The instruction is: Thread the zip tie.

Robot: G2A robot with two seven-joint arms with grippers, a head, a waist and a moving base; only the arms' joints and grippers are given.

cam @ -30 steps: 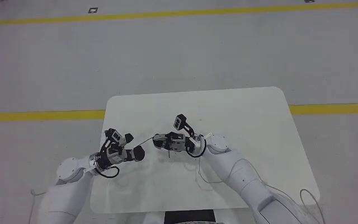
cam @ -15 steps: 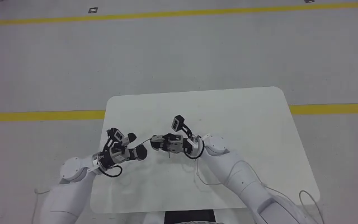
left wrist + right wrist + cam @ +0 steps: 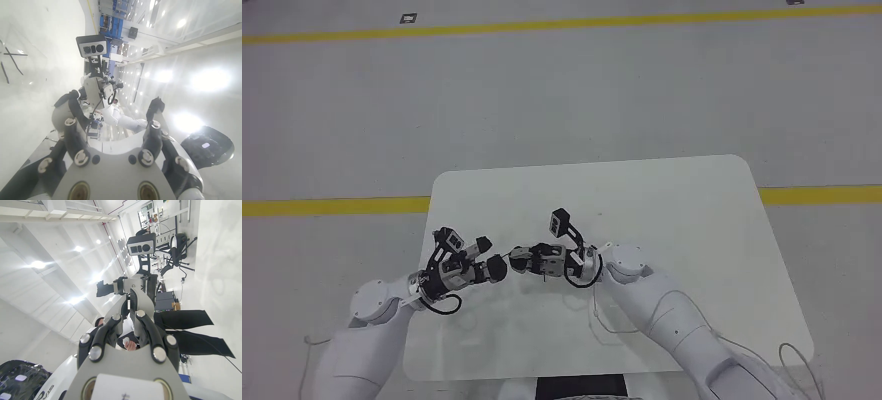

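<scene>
Over the near-left bench (image 3: 692, 200), the right gripper (image 3: 130, 306) has its fingers pressed nearly together, apparently pinching the thin black zip tie (image 3: 542, 276), and points it left toward the left gripper (image 3: 115, 102), whose fingers spread wide and bare, probably to receive it.

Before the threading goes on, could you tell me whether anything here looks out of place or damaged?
Nothing stands out. The left gripper and right gripper are close together above the white table, with nothing spilled or broken near them. The zip tie is too thin to judge.
</scene>
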